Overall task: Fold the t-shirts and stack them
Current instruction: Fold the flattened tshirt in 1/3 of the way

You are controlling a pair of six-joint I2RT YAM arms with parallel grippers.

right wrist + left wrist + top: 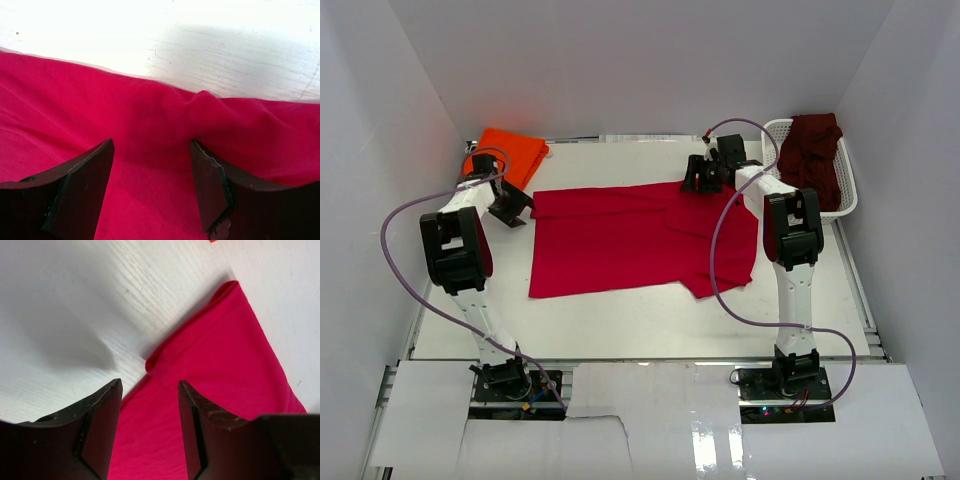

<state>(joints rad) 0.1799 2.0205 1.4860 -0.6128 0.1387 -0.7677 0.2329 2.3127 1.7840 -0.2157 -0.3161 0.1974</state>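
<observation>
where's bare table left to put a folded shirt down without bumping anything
Widest bare table: the near strip between the hem of the red shirt and the arm bases. Also right of its sleeve, nearer than the basket. Crowded: far left, orange shirt and left gripper; far right, right gripper by the basket.

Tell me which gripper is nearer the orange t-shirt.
Left. The left gripper sits close beside the orange t-shirt, at the left edge of the red t-shirt; the right gripper is over its far edge, near the basket.
</observation>
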